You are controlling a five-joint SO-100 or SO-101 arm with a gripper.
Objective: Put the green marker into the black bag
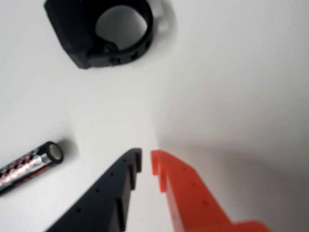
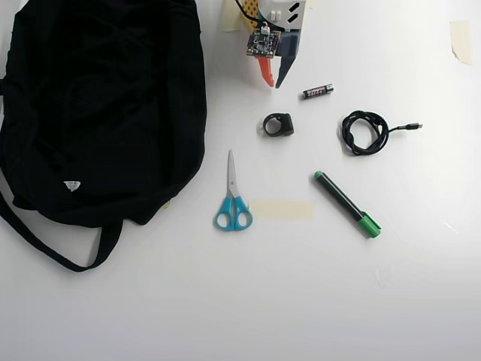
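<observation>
Well down the white table (image 2: 421,301) from your arm, in the overhead view, lies the slim black-barrelled marker with the bright green cap (image 2: 347,204). It slants, the small green tip up and to the left, the cap down and to the right. Your two-finger gripper (image 2: 271,78), one finger orange and one black, sits at the top centre of that view with its tips pointing down the picture. Its jaws are nearly together and hold nothing; the wrist view shows only a narrow gap between the tips (image 1: 146,159).

So the marker is ahead of the gripper and off to the right in the overhead view, well apart from it. A small black ring-shaped part (image 2: 279,124) lies near the tips, roughly on the way, and a small black battery (image 2: 318,91) sits just to their right. The wrist view does not show the marker.

On the other side, the large soft black fabric bag (image 2: 98,105) fills the upper left. You will likely need to reach out rightward, open up, and turn the jaws across the slanted barrel.
</observation>
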